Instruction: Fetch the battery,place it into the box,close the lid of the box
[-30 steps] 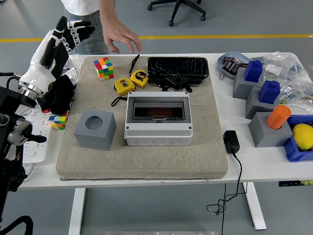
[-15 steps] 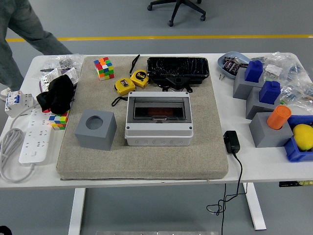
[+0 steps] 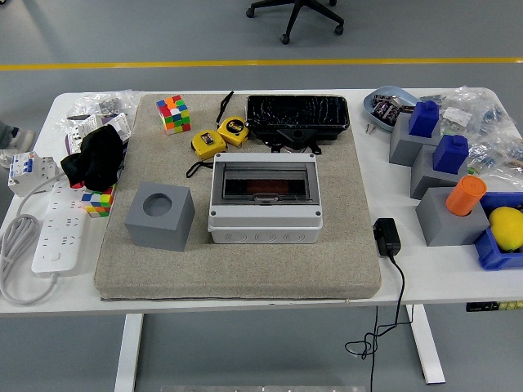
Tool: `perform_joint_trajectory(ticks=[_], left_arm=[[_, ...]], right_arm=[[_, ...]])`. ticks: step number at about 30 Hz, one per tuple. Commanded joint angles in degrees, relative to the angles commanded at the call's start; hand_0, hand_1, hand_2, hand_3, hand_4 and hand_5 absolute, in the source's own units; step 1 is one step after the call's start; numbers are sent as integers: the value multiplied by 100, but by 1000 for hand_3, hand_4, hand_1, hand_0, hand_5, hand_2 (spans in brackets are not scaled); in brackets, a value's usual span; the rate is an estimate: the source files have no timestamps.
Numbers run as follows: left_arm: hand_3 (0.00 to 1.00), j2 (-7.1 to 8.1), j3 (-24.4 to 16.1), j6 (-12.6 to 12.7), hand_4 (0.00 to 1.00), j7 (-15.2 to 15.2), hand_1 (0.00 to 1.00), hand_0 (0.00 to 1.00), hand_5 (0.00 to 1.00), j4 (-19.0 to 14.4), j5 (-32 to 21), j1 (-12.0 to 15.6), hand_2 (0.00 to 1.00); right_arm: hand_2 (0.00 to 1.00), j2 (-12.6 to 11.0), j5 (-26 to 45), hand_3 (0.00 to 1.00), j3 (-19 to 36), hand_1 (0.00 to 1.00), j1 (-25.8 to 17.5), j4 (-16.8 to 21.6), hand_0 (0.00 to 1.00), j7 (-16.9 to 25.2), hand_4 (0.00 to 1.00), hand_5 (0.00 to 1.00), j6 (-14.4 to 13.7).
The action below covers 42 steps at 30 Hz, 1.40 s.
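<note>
box (image 3: pixel 264 201) mid-mat, clear lid looks shut, dark shape inside, cannot tell if battery | no battery seen elsewhere for sure | neither robot hand in view, state unknown | progress: cannot tell, maybe all done

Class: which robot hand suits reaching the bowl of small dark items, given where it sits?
Right, probably: the bowl sits far right on the table, right of the box, on the side the right arm enters from. Neither hand is in view, so their positions cannot be compared.
</note>
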Motion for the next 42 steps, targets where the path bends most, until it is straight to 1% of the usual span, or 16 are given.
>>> perform_joint_trajectory(ticks=[4,6,9,10,15,16,21,22,24,27,28,33,34,39,40,42], left_arm=[[998,-4,101,-50,998,-160,998,998,998,6,-703,139,998],[998,11,166,-55,998,-206,998,998,998,1,-908,191,998],[998,3,254,26,998,-291,998,998,998,-19,-1178,301,998],[941,-4,263,32,998,-302,964,945,998,-31,-1204,323,953],[941,-4,332,-16,998,-298,964,945,998,-78,-1259,406,953],[879,-3,336,-27,998,-289,919,899,998,-80,-1262,408,884],[879,5,385,-216,998,-199,919,899,998,-79,-1452,408,884],[845,7,401,-261,998,-181,882,888,998,-70,-1527,409,847],[845,7,420,-326,998,-159,882,888,998,-65,-1641,414,847],[845,6,423,-329,998,-163,882,888,998,-69,-1691,420,847],[826,10,428,-332,998,-160,877,885,998,-69,-1690,418,825],[826,17,448,-344,998,-137,877,885,998,-78,-1667,389,825],[789,15,448,-344,998,-136,844,870,998,-82,-1669,385,793],[789,26,483,-357,998,-120,844,870,998,-123,-1667,330,793],[738,25,495,-355,998,-120,785,807,998,-129,-1666,327,742],[738,12,510,-362,998,-112,785,807,998,-130,-1657,329,742]], right_arm=[[765,76,-8,804,-31,781,-74,0,813,44,998,998,-16],[765,102,-9,804,-51,781,-102,0,813,54,998,998,-17],[765,158,2,804,-96,781,-173,0,813,70,998,998,-3],[764,170,10,804,-111,783,-191,0,813,76,998,998,0],[764,214,-8,804,-140,783,-263,0,813,81,998,998,8],[765,218,-10,806,-142,785,-269,0,814,82,998,998,8],[765,236,-6,806,-168,785,-293,0,814,91,998,998,9],[766,238,7,807,-184,785,-295,0,814,95,998,998,6],[766,243,44,807,-228,785,-303,0,814,108,998,998,7],[766,250,59,807,-248,785,-313,0,814,114,998,998,8],[767,250,72,808,-263,785,-316,0,815,116,998,998,10],[767,240,78,808,-249,785,-306,0,815,105,998,998,24],[767,239,80,807,-244,786,-306,0,815,104,998,998,28],[767,214,127,807,-274,786,-306,0,815,100,998,998,54],[764,208,164,806,-315,784,-309,0,815,118,998,998,45],[764,181,328,806,-487,784,-322,9,815,225,998,998,-29]])
